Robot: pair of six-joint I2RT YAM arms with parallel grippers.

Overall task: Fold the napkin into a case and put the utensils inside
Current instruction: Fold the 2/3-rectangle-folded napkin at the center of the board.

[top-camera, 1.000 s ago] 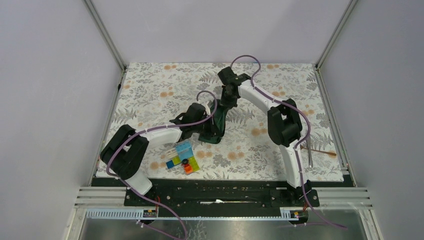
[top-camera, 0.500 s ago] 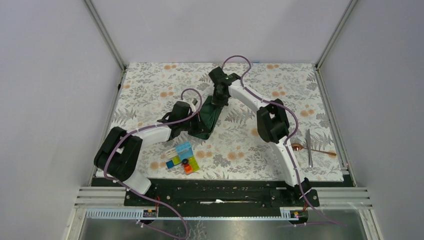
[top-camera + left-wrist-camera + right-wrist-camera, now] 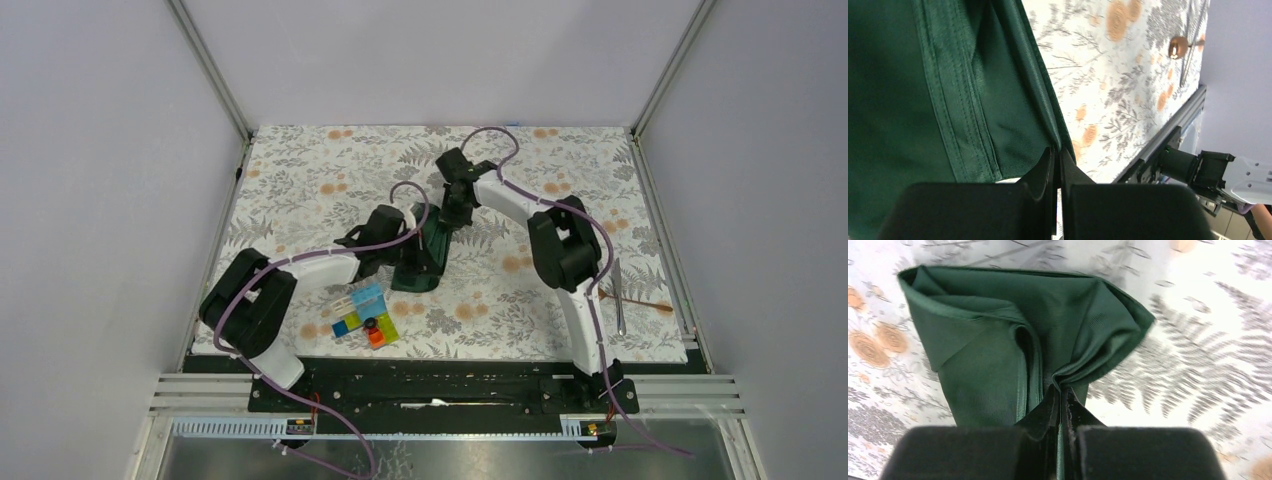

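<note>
The dark green napkin (image 3: pixel 428 250) hangs bunched between both grippers over the middle of the floral covering. My left gripper (image 3: pixel 412 243) is shut on its edge; in the left wrist view the cloth (image 3: pixel 948 90) fills the left half of the frame above the closed jaws (image 3: pixel 1057 152). My right gripper (image 3: pixel 452 212) is shut on a gathered fold of the napkin (image 3: pixel 1013 340), jaws pinched at the cloth (image 3: pixel 1062 390). The copper spoon (image 3: pixel 640 303) and the thin silver utensil (image 3: pixel 619 298) lie at the right edge of the table. The spoon's bowl also shows in the left wrist view (image 3: pixel 1177 46).
A cluster of colourful plastic blocks (image 3: pixel 366 314) sits near the front, just below the left arm. The floral table covering (image 3: pixel 300 190) ends at a metal rail along the front (image 3: pixel 450 385) and grey walls on three sides.
Both grippers, still holding the napkin, swung left and back half a second ago, then returned right and forward. The napkin now hangs much as one second ago.
</note>
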